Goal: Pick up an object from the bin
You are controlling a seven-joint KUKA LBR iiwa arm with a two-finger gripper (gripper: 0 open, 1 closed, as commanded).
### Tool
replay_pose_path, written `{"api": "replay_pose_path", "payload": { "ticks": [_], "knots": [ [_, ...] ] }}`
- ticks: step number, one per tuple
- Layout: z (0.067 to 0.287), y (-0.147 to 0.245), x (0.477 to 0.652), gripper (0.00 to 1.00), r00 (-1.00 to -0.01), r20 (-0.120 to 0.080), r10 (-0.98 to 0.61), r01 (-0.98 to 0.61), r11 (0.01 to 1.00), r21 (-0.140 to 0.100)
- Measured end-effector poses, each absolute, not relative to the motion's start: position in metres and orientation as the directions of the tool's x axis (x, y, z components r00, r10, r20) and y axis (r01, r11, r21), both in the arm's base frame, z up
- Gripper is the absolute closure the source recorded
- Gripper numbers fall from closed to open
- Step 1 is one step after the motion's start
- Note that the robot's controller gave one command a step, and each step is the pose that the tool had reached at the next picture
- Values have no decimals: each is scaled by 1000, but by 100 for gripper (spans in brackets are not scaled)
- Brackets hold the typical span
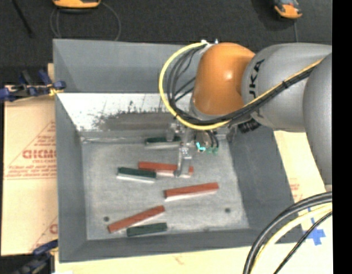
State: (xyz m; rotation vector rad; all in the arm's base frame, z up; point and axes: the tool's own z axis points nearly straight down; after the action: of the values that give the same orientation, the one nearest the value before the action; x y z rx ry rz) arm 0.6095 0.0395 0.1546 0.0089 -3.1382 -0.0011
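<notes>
My gripper (183,165) reaches down into the middle of the bin, its fingers at the right end of a red-brown bar (157,166). Whether that bar is between the fingers I cannot make out. Just left of it lies a dark green and white bar (136,174). Another red and white bar (190,192) lies below and right of the gripper. A dark green bar (158,141) rests near the back wall, left of the gripper's body.
At the bin's front lie a long red-brown bar (136,219) and a dark green bar (146,230) side by side. The arm with its orange cover and cables hangs over the bin's back right part.
</notes>
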Motion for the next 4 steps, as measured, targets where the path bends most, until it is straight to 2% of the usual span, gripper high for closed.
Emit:
{"api": "replay_pose_path", "payload": {
  "ticks": [1, 2, 3, 4],
  "knots": [
    [160, 39, 611, 0, -1000, -5, -5, -5, 1000, 1],
    [140, 25, 613, 0, -998, -4, -57, -57, 998, -1],
    [129, 14, 602, 0, -1000, -3, 11, 11, 1000, 1],
    [124, 10, 614, 0, -992, -6, -128, -128, 992, -1]
  ]
}}
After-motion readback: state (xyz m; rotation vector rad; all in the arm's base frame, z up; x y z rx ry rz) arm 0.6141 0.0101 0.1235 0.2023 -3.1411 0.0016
